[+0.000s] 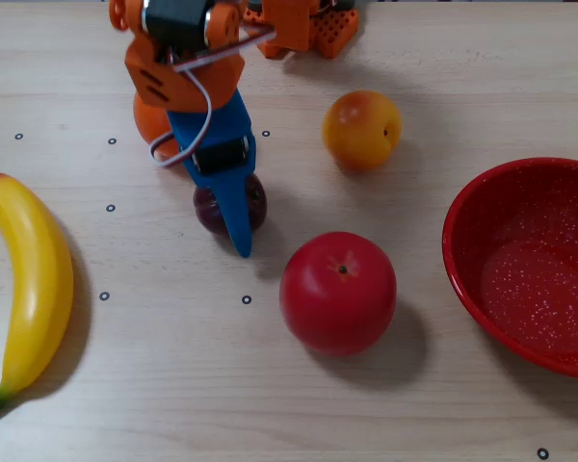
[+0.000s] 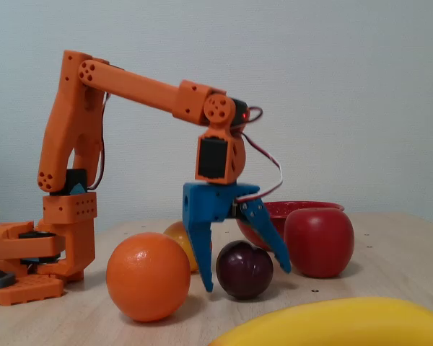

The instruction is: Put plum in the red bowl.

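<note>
The plum (image 1: 205,207) is small, dark maroon and glossy, and rests on the wooden table; it also shows in the fixed view (image 2: 244,268). My gripper (image 1: 222,214) has blue fingers and is lowered over the plum. In the fixed view the gripper (image 2: 245,280) is open, with one finger on each side of the plum and both very close to it. The tips reach almost to the table. From overhead one blue finger covers the plum's middle. The red bowl (image 1: 462,260), speckled inside, sits at the right edge; in the fixed view it (image 2: 303,207) is behind the apple.
A big red apple (image 1: 337,294) lies between the plum and the bowl. A yellow-orange peach (image 1: 361,130) is further back. An orange (image 1: 146,120) sits under the arm. A banana (image 1: 34,279) lies at the left. The arm base (image 1: 308,24) is at the top.
</note>
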Available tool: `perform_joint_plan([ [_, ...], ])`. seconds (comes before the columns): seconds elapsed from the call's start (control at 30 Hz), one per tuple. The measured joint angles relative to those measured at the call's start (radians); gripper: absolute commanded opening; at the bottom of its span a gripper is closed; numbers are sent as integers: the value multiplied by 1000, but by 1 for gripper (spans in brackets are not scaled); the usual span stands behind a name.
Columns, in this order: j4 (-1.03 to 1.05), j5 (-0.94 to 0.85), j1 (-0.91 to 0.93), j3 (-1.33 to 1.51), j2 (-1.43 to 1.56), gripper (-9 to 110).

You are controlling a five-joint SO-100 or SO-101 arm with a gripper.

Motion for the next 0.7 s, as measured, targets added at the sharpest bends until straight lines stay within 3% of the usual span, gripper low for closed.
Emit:
perform_joint_plan([
  [0.7,-21,0,-46,0,0,43],
])
